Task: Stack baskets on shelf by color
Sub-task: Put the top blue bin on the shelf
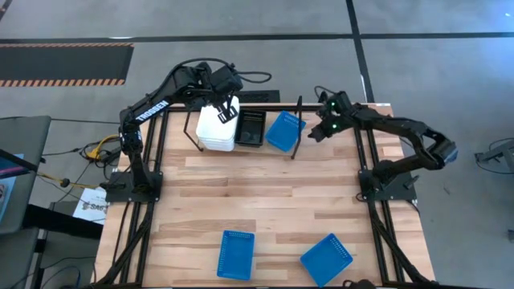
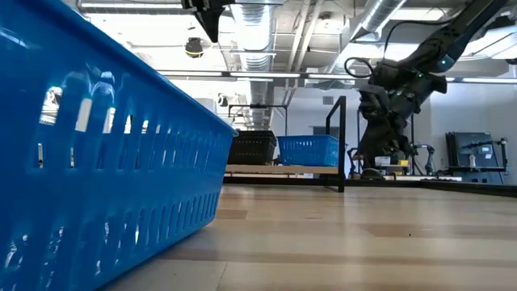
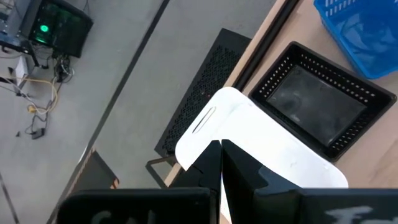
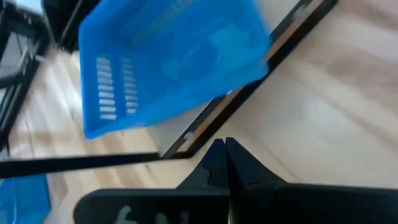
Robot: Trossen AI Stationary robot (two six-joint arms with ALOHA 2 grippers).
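Baskets on the shelf: white stack (image 1: 216,128), black basket (image 1: 250,128) and one blue basket (image 1: 284,131) are sitting side by side along the far edge of the surface (image 1: 265,201), inside the shelf (image 1: 297,132); the blue one is lying flat, turned at an angle.
Baskets left to place: two blue ones are lying loose at the near edge, the near-left blue basket (image 1: 236,254) and the near-right blue basket (image 1: 327,259), well apart from both arms.
Left pincer (image 1: 228,110): hanging over the white stack at the far left of the shelf, fingers pressed together, nothing between them.
Right pincer (image 1: 316,132): hovering just beside the turned blue basket at the shelf's right end, fingers closed on each other and empty.
Key relation: both loose blue baskets are lying toward the near edge from either pincer, across the whole bare middle of the surface.
Long axes: the near-left one is running near-to-far; the near-right one is sitting turned at a diagonal.
Nearer arm, as a judgement: the right arm is looking better placed for the near-right basket and for the blue slot; the near-left one is lying roughly between the two arms' reaches.
Next need, as a judgement: a pincer opening before meeting a rim.
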